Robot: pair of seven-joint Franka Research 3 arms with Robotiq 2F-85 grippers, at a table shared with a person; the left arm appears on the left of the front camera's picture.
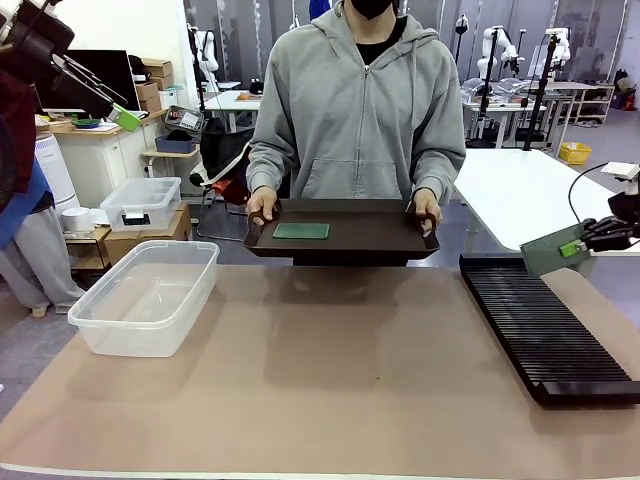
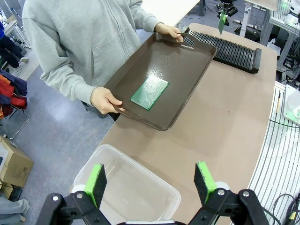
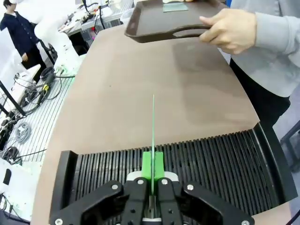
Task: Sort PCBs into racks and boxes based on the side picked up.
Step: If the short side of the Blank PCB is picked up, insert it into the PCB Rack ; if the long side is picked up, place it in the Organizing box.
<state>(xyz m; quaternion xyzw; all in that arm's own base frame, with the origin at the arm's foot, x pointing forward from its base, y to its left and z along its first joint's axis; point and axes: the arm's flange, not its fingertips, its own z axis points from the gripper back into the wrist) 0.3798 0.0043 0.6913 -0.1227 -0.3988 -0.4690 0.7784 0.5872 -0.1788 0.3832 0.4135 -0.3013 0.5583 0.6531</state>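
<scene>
PCBs number two in the front view. The PCB on the tray point(image 1: 301, 231) lies flat on one dark brown tray point(image 1: 380, 240), which a person holds by both handles over the table's far edge. The gripped PCB point(image 1: 545, 250) tilts in the clenched right gripper point(image 1: 598, 236) above the far end of the one black rack point(image 1: 545, 325) along the right edge. One clear tub point(image 1: 150, 295), its floor bare, sits near the left edge.

Left wrist view: the left gripper point(image 2: 150, 183) hangs released, pads wide apart, over the tub point(image 2: 126, 187). The tray point(image 2: 187, 61) carries its single PCB point(image 2: 150, 92) left of its middle.

Right wrist view: the right gripper point(image 3: 153, 171) grasps the gripped PCB point(image 3: 153, 126), seen edge-on over the rack point(image 3: 211, 159). It does not sit in a slot.
</scene>
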